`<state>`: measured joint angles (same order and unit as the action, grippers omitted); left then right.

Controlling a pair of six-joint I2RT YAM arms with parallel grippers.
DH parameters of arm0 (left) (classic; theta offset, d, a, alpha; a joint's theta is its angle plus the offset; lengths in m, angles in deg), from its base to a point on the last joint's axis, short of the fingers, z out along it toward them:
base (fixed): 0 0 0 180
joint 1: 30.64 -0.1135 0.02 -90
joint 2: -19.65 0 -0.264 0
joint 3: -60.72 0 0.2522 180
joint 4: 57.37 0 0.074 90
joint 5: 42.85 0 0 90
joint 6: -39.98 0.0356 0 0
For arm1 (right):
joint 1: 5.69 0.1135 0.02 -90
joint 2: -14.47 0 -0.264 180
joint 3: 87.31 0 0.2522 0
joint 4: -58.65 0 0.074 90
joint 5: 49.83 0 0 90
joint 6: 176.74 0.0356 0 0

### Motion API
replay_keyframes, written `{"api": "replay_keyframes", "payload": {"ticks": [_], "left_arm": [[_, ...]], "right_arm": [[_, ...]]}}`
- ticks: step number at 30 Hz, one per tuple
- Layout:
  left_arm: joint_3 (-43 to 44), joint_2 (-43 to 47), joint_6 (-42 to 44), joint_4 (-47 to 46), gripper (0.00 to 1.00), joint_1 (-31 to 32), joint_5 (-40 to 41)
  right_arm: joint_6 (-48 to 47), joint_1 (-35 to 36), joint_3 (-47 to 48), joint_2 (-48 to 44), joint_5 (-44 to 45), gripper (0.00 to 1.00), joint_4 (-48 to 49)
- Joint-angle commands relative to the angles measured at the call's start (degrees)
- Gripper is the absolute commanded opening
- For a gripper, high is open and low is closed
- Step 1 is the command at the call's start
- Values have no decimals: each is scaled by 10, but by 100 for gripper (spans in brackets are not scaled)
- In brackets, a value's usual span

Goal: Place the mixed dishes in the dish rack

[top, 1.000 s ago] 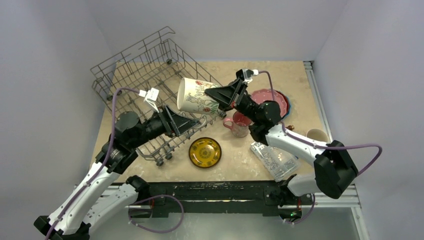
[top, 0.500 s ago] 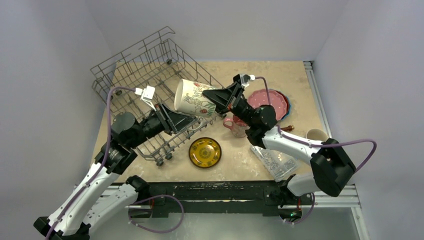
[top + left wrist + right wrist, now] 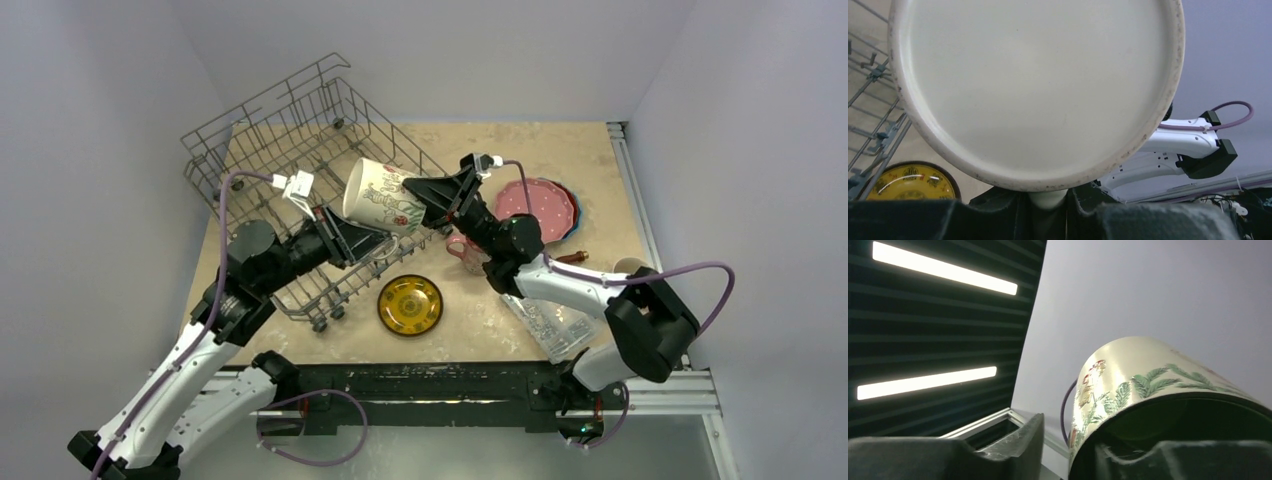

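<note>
A cream mug point(image 3: 383, 197) with a leaf and flower pattern hangs tilted in the air over the near right corner of the grey wire dish rack point(image 3: 290, 125). My left gripper point(image 3: 365, 240) is shut on its handle point(image 3: 1047, 200), and the mug's pale base point(image 3: 1033, 85) fills the left wrist view. My right gripper point(image 3: 418, 190) is open and straddles the mug's rim point(image 3: 1148, 370), with one finger inside and the other point(image 3: 1018, 440) standing clear of the outer wall. A pink mug point(image 3: 470, 248), a yellow patterned plate point(image 3: 410, 305) and a pink dotted plate point(image 3: 540, 205) lie on the table.
A blue plate edge point(image 3: 573, 222) shows under the pink plate. A clear plastic box point(image 3: 545, 318) lies at the near right, with a small reddish-brown object point(image 3: 572, 257) and another cream mug point(image 3: 632, 268) beside it. Rack wires point(image 3: 873, 125) pass at the left of the left wrist view.
The cream mug and the right gripper have moved a little to the left, towards the dish rack. The mug's handle now sits inside the left gripper's fingers.
</note>
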<state>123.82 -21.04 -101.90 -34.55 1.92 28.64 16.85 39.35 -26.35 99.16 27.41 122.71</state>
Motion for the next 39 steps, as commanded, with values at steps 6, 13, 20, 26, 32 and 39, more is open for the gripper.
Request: {"api": "replay_keyframes", "payload": {"ticks": [6, 13, 20, 26, 32, 39], "left_arm": [[89, 37, 39, 119, 0, 2, 106], [239, -31, 132, 335, 0, 0, 235], [340, -105, 237, 429, 0, -60, 271], [362, -168, 298, 443, 0, -167, 275], [398, -272, 324, 414, 0, -252, 343], [409, -370, 303, 321, 0, -312, 418]], "right_arm": [[-100, 3, -58, -74, -35, 99, -67], [-277, -17, -88, -174, -59, 99, -342], [-517, -17, -94, -360, 79, 99, -670], [-598, -17, -89, -440, 145, 99, -814], [-615, -18, -82, -455, 188, 99, -853], [-634, -17, -32, -428, 183, 99, -863]]}}
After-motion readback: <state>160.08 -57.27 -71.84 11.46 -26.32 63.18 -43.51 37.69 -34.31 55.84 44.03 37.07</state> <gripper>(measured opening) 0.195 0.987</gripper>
